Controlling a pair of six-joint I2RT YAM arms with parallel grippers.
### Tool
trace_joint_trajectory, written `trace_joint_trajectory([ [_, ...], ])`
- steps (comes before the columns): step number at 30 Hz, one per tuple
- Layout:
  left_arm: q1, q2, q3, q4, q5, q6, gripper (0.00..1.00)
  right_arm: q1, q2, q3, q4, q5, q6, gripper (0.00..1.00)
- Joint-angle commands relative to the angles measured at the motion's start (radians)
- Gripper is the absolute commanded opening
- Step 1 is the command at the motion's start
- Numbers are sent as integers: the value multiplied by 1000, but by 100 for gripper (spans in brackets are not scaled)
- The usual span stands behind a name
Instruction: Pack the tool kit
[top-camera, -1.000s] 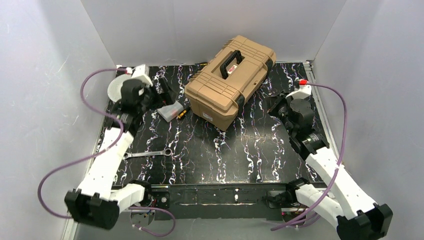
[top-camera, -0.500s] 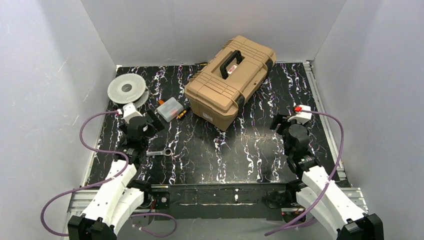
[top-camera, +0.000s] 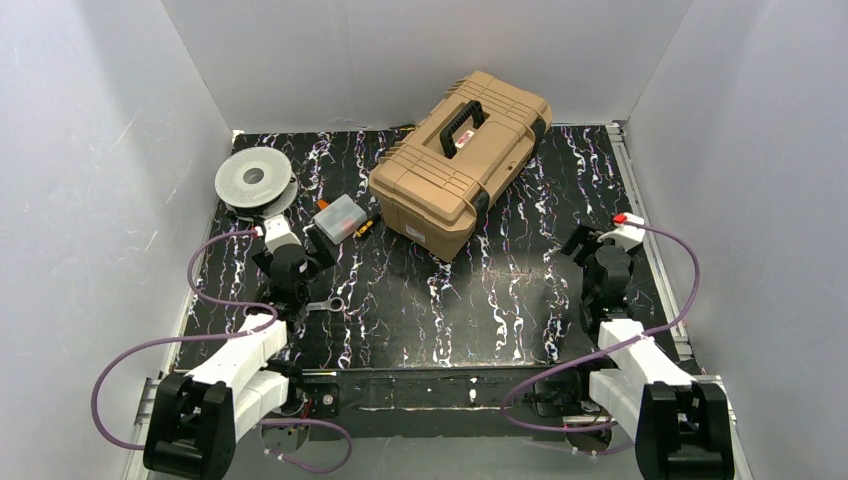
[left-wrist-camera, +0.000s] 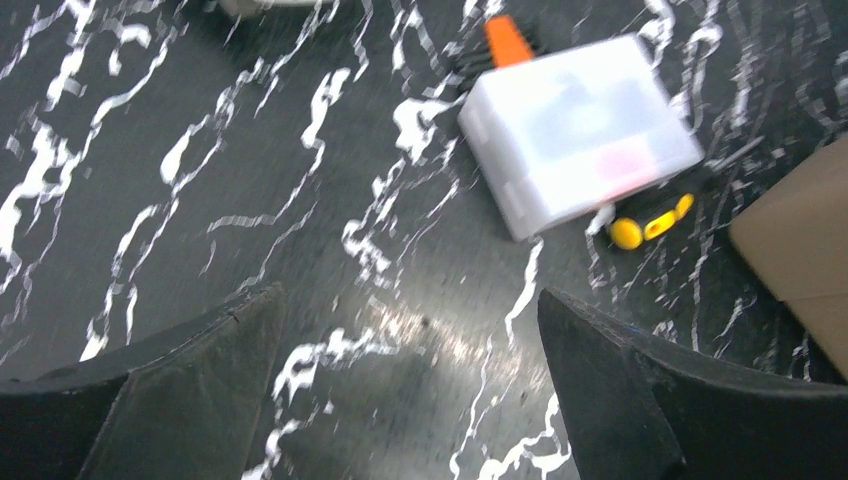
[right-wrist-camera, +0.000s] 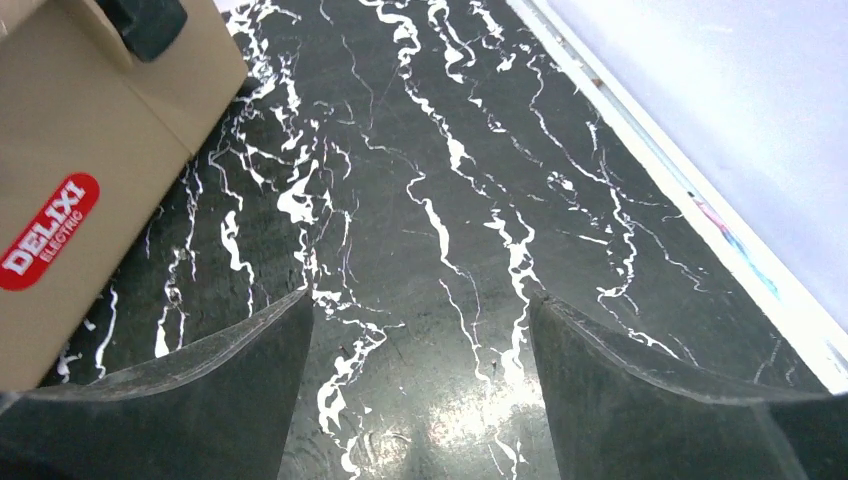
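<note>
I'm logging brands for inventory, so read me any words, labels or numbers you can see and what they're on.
"DELIXI ELECTRIC": red sticker on the tan toolbox.
Lid sticker in the top view: too small to read.
Pink patch on the small clear box: blurred, unreadable.

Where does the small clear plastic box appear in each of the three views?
Top external: clear box left of centre, just left of the tan toolbox.
Left wrist: upper right, blurred.
Right wrist: not in it.
Shared landmark: the tan toolbox, at the right edge in left wrist, upper left in right wrist.
</note>
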Motion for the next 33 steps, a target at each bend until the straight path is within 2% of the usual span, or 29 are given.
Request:
trace_joint_trajectory([
  [1,4,52,-40,328,26,117,98,-16,74,-60,319,-73,-60,86],
  [4,6,77,-24,354,55,245,98,-30,87,-22,239,-153,-126,87],
  [7,5,73,-39,346,26,288,98,-30,120,-9,166,-198,-114,88],
  [10,6,162,-119,571,17,362,98,-31,172,-46,285,-200,-124,88],
  [12,8,252,-132,659,14,391,98,-30,219,-43,341,-195,-148,88],
  [14,15,331,-97,674,51,430,98,-32,253,-33,356,-205,-169,88],
  [15,16,347,-62,619,55,437,98,-32,289,-40,401,-196,-175,88],
  [16,23,351,-30,556,74,430,98,-33,338,-54,474,-191,-178,88],
  [18,46,370,-29,589,105,439,98,-26,450,-68,642,-162,-190,85],
  [20,57,420,-98,771,167,472,98,-24,412,-23,480,-150,-158,84],
  [22,84,550,-155,1017,267,494,98,-32,445,-26,545,-145,-171,84],
  [23,92,589,-155,1062,270,501,98,-32,422,-29,521,-139,-159,87],
  [25,104,523,-100,831,296,465,98,-33,427,-19,494,-145,-161,88],
  [26,125,525,-77,795,324,452,97,-34,439,-13,507,-155,-163,89],
  [27,132,556,-68,837,292,448,97,-35,436,-17,504,-156,-162,89],
  [29,133,527,-44,745,211,399,98,-36,421,-9,464,-154,-154,89],
  [32,138,546,-48,790,195,387,98,-36,430,-12,485,-156,-158,89],
  [33,137,539,-35,756,201,383,98,-37,428,-11,482,-156,-158,90],
])
